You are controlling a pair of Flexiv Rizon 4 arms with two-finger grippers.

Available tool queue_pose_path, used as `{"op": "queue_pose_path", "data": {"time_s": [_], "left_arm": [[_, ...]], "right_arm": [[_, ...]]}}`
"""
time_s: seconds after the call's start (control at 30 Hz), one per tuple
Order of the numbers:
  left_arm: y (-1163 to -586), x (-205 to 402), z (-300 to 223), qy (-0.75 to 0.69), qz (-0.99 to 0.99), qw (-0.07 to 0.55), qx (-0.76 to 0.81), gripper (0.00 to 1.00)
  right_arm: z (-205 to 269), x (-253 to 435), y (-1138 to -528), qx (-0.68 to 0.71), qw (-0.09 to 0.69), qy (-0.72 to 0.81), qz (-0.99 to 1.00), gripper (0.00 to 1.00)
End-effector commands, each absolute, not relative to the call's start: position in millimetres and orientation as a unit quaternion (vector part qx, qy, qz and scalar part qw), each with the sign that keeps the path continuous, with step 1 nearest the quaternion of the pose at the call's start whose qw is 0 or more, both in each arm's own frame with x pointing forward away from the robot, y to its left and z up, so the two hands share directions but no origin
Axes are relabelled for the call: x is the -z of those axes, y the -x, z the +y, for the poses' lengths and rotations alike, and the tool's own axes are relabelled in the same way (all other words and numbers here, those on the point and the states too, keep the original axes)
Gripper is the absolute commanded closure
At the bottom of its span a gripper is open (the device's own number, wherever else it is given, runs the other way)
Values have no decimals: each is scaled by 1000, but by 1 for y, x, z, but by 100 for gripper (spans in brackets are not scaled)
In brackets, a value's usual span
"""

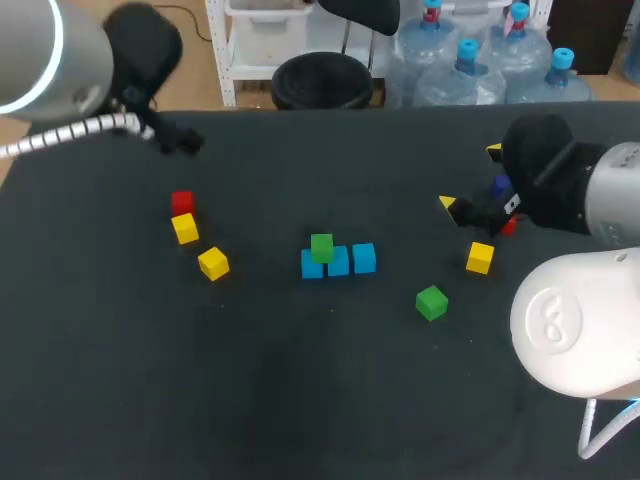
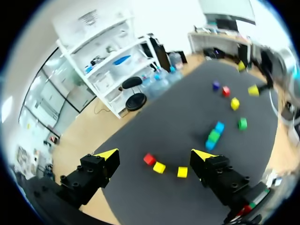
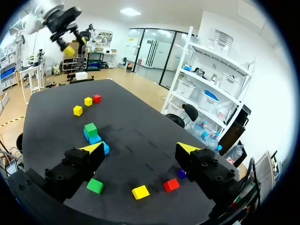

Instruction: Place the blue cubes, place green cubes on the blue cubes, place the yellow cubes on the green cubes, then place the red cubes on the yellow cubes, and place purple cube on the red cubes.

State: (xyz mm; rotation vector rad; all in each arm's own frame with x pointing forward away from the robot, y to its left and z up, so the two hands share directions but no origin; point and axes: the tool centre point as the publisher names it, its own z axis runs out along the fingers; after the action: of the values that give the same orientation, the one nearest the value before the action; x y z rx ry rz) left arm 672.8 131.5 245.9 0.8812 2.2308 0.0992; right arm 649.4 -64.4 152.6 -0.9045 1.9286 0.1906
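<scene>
Left arm: entering from the left, poised above the far-left part of the counter [image 1: 120,380]; left gripper [image 2: 156,154] with fingers spread wide, pinching nothing.
Right arm: entering from the right, right gripper [image 1: 470,178] over the counter's right part, fingers spread, nothing between them.
Blue cubes [image 1: 340,262]: three in a row with small gaps, mid-counter.
Green cubes: one [image 1: 321,247] atop the row's left end; another [image 1: 431,302] loose, nearer and to the right.
Yellow cubes: two [image 1: 185,229] [image 1: 213,263] at left; a third [image 1: 480,257] near the right gripper.
Red cubes: one [image 1: 182,202] touching a left yellow cube; another [image 1: 508,228] under the right gripper.
Purple cube [image 1: 500,186]: beside the right fingers, partly hidden.
Counter: dark, matte.
</scene>
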Motion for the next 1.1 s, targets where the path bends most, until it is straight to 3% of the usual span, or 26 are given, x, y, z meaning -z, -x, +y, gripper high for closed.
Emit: {"op": "queue_pose_path", "data": {"time_s": [0.03, 0.2, 0.57, 1.1], "left_arm": [[-691, -251, 134, -149, 863, 478, 67, 0], [-706, -261, 150, -62, 830, 549, 83, 0], [-728, -246, 151, -5, 776, 623, 98, 0], [-730, -244, 144, 3, 770, 625, 132, 0]], "right_arm": [[-65, -152, -650, -80, 481, 371, 790, 0], [-65, -152, -650, -80, 481, 371, 790, 0], [-65, -152, -650, -80, 481, 371, 790, 0], [-65, -152, -650, -80, 481, 371, 790, 0]]}}
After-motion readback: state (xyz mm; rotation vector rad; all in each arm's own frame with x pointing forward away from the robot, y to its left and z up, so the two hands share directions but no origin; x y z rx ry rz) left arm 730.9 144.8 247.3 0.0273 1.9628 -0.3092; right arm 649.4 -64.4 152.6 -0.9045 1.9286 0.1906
